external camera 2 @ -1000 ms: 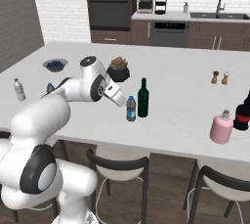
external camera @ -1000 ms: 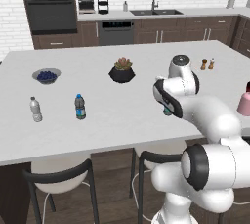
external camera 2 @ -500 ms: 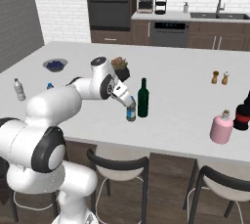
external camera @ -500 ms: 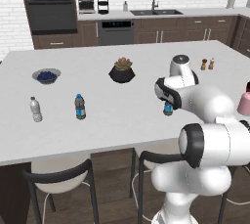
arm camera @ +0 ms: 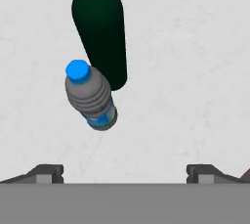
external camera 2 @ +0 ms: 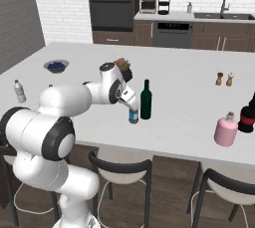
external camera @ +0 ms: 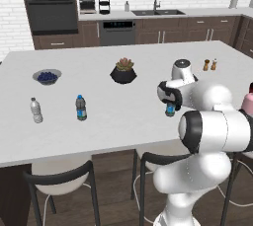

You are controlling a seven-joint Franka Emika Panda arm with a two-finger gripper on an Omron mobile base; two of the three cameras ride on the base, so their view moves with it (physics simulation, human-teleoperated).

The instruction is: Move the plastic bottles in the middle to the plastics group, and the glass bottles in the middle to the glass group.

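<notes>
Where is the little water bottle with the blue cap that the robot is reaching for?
The small blue-capped water bottle stands on the white island counter near its front edge, just left of the dark-green bottle in the right base view, below the gripper.

White brick wall (external camera 2: 64, 3), dark cabinets (external camera: 163, 30)

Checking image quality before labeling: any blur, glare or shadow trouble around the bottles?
Hand view: blue-capped water bottle and green bottle sharp, lighting flat, shadows faint. Right base view: pink bottle soft and low-detail, no glare.
</notes>
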